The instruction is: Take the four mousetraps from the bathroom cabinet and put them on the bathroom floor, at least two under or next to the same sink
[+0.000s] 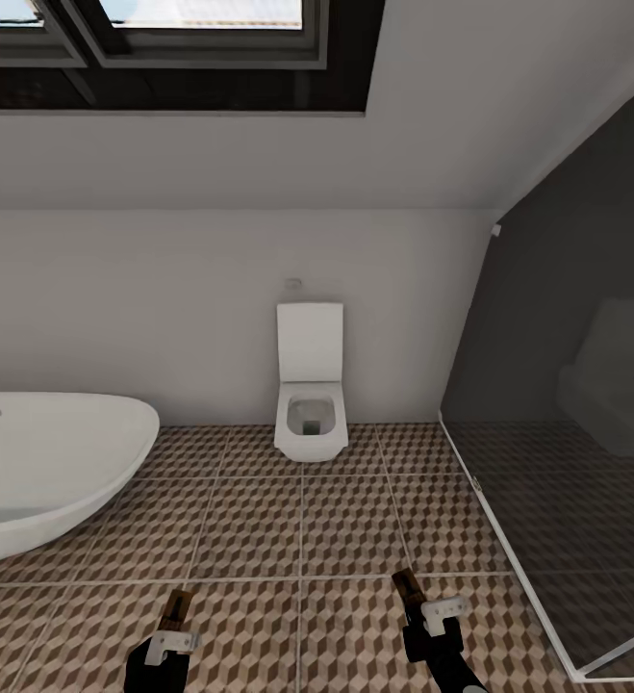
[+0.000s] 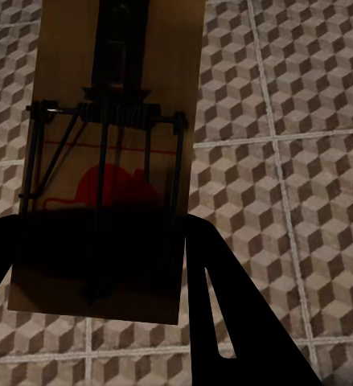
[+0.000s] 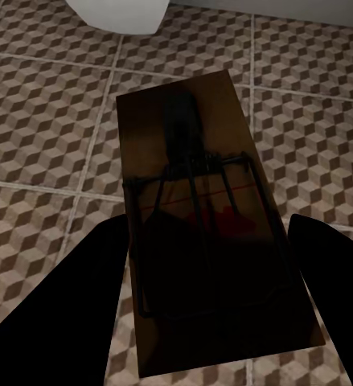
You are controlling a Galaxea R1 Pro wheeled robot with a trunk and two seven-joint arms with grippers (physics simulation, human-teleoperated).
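I hold one mousetrap in each hand above the bathroom floor (image 1: 297,539) of cube-patterned tiles. My left gripper (image 1: 173,640) is shut on a brown wooden mousetrap (image 1: 176,608) at the bottom left of the head view. The left wrist view shows this mousetrap (image 2: 116,121) close up, with its dark wire bar and red print, held in my left gripper (image 2: 104,277). Low on the right, my right gripper (image 1: 434,618) is shut on a second mousetrap (image 1: 409,585). It shows again as a dark slab (image 3: 200,201) in my right gripper (image 3: 212,301). The cabinet and the bathroom sink are out of view.
A white oval bathtub (image 1: 47,462) stands at the left. A white toilet (image 1: 310,409) hangs on the far wall straight ahead. A dark glass shower enclosure (image 1: 567,462) with a white floor frame closes off the right side. Tiled floor lies between them.
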